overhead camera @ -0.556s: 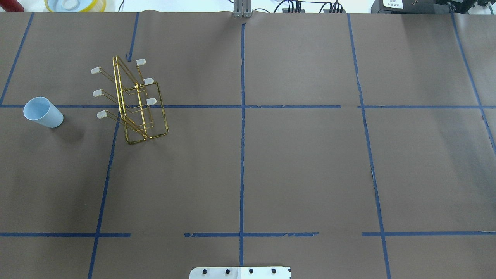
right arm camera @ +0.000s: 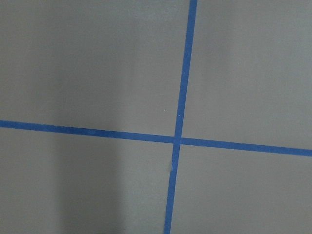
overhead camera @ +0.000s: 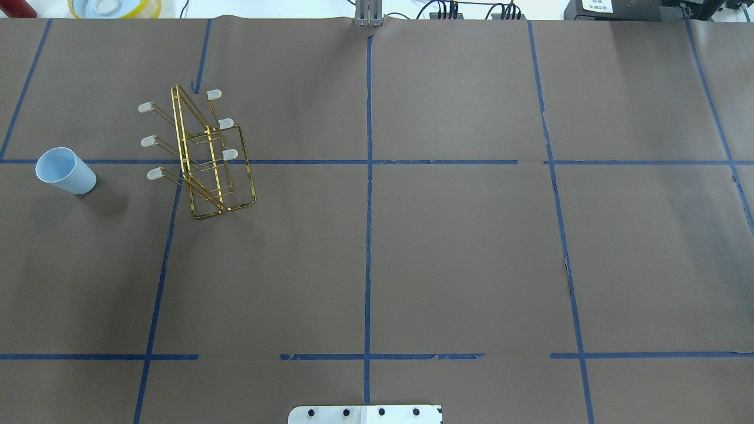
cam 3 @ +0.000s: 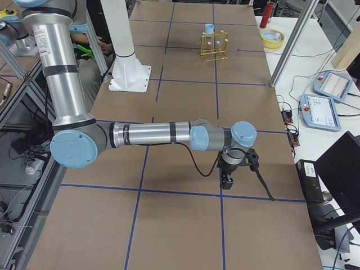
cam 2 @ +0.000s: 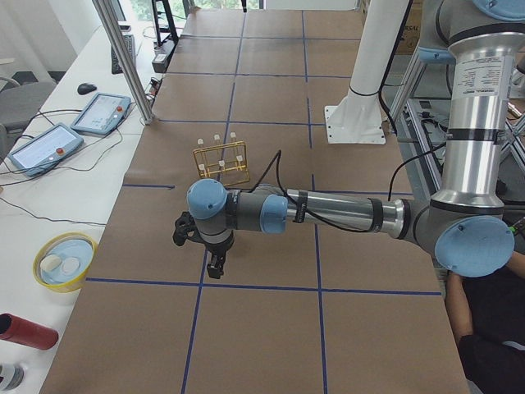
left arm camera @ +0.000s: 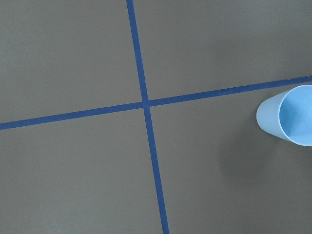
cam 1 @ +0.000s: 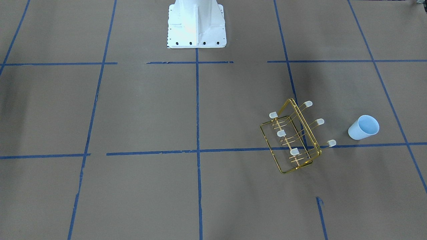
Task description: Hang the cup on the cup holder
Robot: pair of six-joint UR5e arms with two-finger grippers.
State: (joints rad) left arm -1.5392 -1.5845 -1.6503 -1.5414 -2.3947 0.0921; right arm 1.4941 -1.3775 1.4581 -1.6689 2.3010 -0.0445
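The pale blue cup (overhead camera: pixel 65 171) stands upright, mouth up, on the brown table, to the left of the gold wire cup holder (overhead camera: pixel 203 154) in the overhead view. Both also show in the front view, the cup (cam 1: pixel 363 127) to the right of the holder (cam 1: pixel 293 136). The cup sits at the right edge of the left wrist view (left arm camera: pixel 287 114). My left gripper (cam 2: pixel 215 267) hangs above the table in the exterior left view; I cannot tell if it is open or shut. My right gripper (cam 3: pixel 228 181) shows in the exterior right view, far from the cup (cam 3: pixel 209 28); I cannot tell its state.
Blue tape lines divide the table into a grid. The robot's white base (cam 1: pixel 196 23) stands at the table's middle edge. A yellow-rimmed bowl (cam 2: pixel 61 261) and a red cylinder (cam 2: pixel 26 332) lie on the side bench, with control pendants (cam 2: pixel 100 112) beyond.
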